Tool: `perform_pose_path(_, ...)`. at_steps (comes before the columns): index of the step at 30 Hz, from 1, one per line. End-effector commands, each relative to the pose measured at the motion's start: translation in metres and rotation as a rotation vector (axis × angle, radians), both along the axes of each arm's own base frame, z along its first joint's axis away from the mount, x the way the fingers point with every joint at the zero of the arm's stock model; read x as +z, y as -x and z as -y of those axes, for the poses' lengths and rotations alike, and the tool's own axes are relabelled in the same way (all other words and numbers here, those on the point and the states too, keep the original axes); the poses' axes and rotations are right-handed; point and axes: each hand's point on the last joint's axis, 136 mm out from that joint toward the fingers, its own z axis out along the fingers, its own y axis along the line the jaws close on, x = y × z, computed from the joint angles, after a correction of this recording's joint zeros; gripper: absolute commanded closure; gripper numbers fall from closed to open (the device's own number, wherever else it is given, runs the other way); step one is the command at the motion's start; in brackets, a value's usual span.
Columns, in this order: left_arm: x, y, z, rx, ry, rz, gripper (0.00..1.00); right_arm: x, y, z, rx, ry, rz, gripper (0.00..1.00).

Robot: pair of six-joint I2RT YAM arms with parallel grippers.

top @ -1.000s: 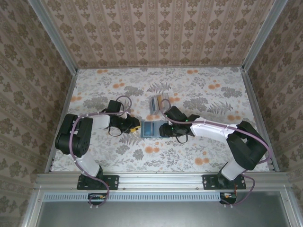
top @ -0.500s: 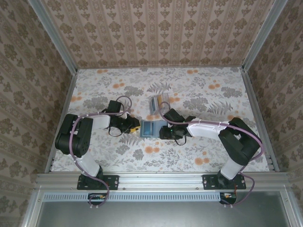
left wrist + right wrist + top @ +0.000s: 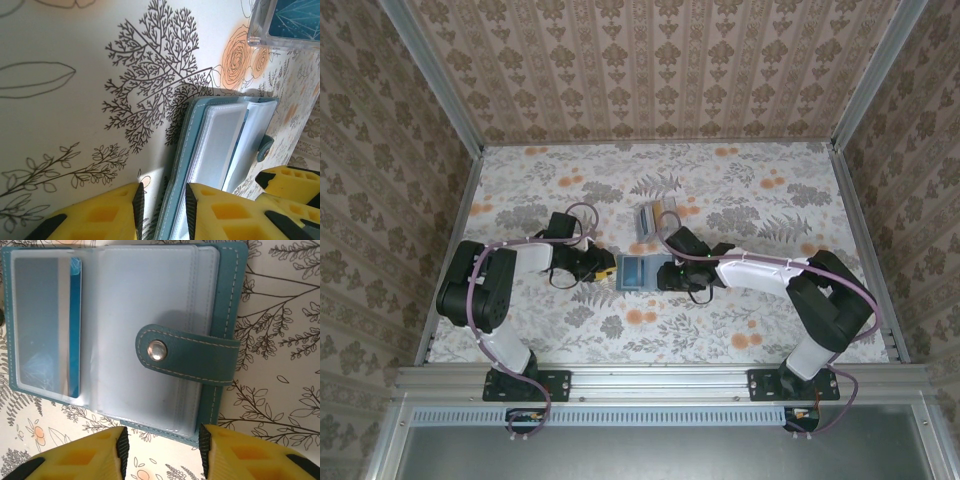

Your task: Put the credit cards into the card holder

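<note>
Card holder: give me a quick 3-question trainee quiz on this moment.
1. True or false: the card holder is snapped shut.
2. Seen from above, the loose cards lie: A) just beyond the holder, B) on top of it, C) nearer the arms than it.
3. What lies between the left gripper's fingers?
Key: 1 false, it lies open with the strap undone; 2 A; 3 the edge of the holder's cover.
</note>
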Motion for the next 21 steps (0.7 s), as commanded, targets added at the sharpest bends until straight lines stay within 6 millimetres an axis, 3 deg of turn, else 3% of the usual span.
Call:
perform_pose_path(1, -0.009, 0.011, 0.003, -0.029, -0.020, -0.047, 0.68, 0.004, -0.007, 0.003, -0.032, 0.017, 0.022, 0.53)
perform_pose_path(8, -0.008, 0.008, 0.007, -0.035, -0.018, -0.044, 0.62, -0.010, -0.028, 0.001, 0.014, 0.137, 0.052, 0.49)
perform_pose_path(13, -0.006, 0.007, 0.007, -0.031, -0.023, -0.038, 0.60, -0.015, -0.042, 0.013, 0.007, 0.261, 0.078, 0.46)
perform_pose_path(21, -0.013, 0.011, 0.010, -0.035, -0.035, -0.042, 0.60, -0.002, -0.057, 0.036, -0.026, 0.367, 0.171, 0.46)
